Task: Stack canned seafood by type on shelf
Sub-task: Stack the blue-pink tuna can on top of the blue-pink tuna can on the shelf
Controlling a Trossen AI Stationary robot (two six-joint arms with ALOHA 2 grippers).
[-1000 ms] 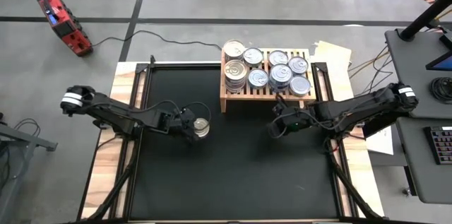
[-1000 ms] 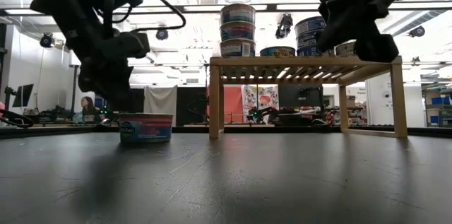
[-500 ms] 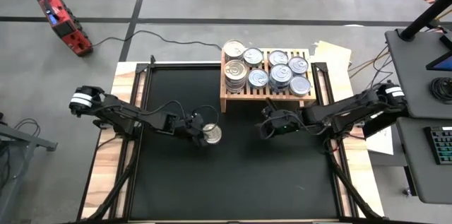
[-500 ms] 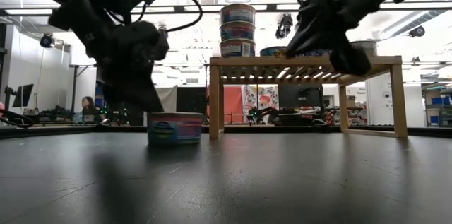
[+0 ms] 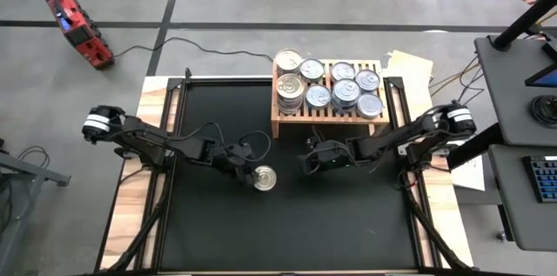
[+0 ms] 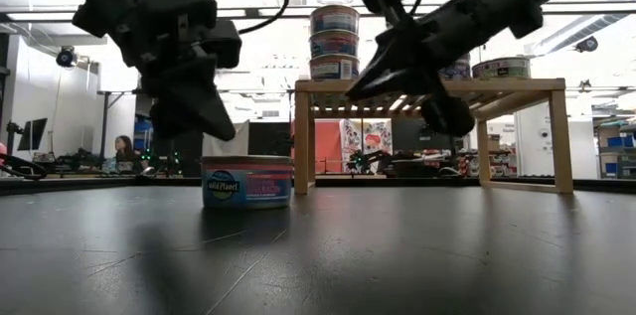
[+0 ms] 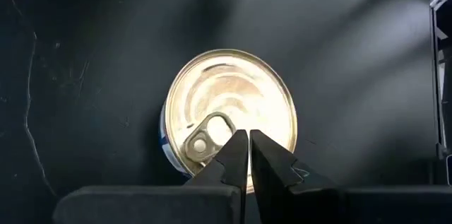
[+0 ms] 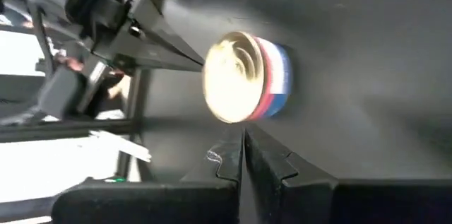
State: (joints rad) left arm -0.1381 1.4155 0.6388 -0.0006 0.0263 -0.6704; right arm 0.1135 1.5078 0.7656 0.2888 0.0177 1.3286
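Fingers pressed tight together on the left gripper [image 5: 250,171], nothing between them, tips poised right at the edge of a lone can [image 5: 265,178] near the middle of the black mat [image 5: 218,224]. From the left wrist view the closed fingertips [image 7: 247,155] overlap the silver lid [image 7: 229,114] just beside its pull tab. In the low view that can [image 6: 246,181] sits flat on the mat, blue and pink label facing us, the left gripper [image 6: 214,121] hanging just above it at about ten o'clock.

Over at three o'clock from the can, a little apart, comes the right gripper [image 5: 306,161], also clamped shut and empty, pointing toward the can; its wrist view frames the tin [image 8: 247,75] beyond its closed fingers [image 8: 244,157], with the left arm behind.

Up at twelve o'clock from the right gripper stands the wooden shelf [image 5: 277,124], against the mat's far edge, with silver-lidded cans [image 5: 344,91] clustered on its slats, some stacked; the tallest pile [image 6: 334,42] rises three high at the shelf's left end
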